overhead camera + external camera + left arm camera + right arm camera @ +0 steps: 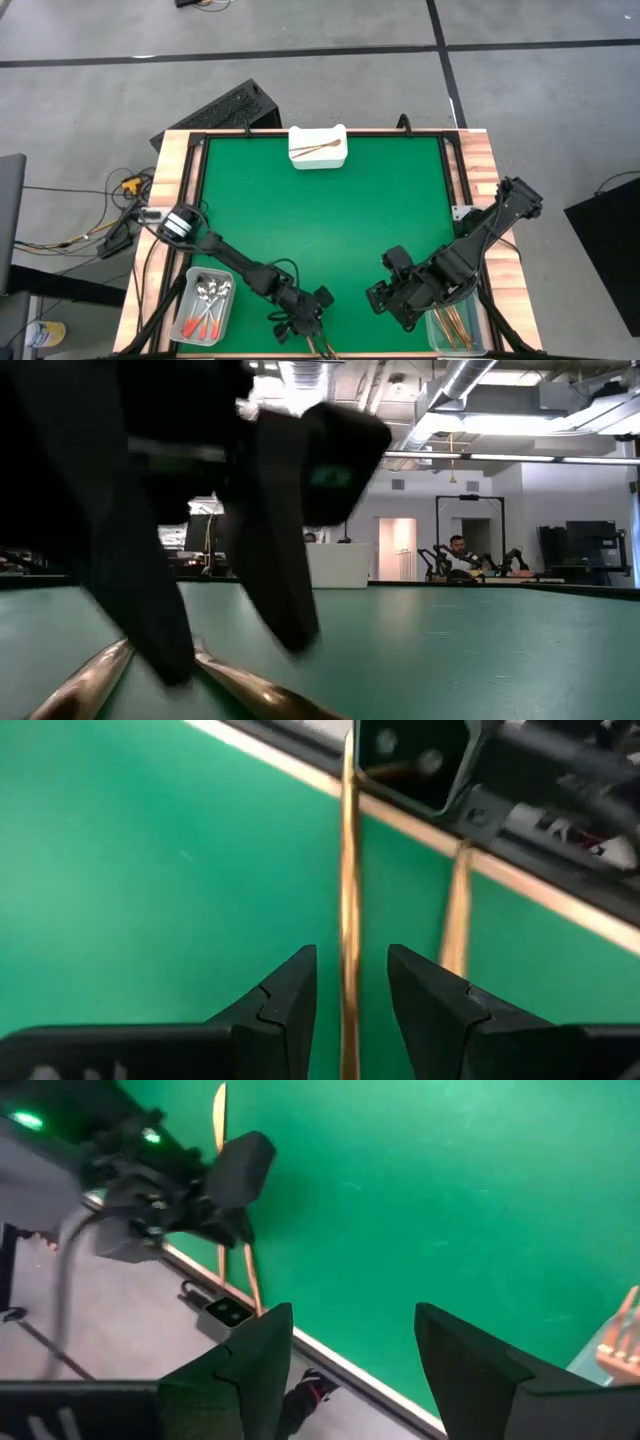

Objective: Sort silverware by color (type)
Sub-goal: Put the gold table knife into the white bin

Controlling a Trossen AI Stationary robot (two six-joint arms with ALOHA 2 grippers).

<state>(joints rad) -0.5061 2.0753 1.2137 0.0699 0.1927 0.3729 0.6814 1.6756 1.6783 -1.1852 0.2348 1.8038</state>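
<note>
So the left end effector (303, 325) is down at the near edge of the green worktop (320, 215), fingers (290, 995) spread either side of 1 copper piece (349, 900), not clamped yet, looks lined up to grab it. A 2nd copper piece (455, 915) lies just beside it. Left of that end effector, a gray bin (202, 305) holds what I count as 4 red-handled spoons (207, 300). To its right, the right end effector (392, 295) waits partly open, just beside a bin of gold pieces (455, 325), too bunched to count. At the far edge, a white tray (318, 147) has 1, maybe 2 copper pieces.
</note>
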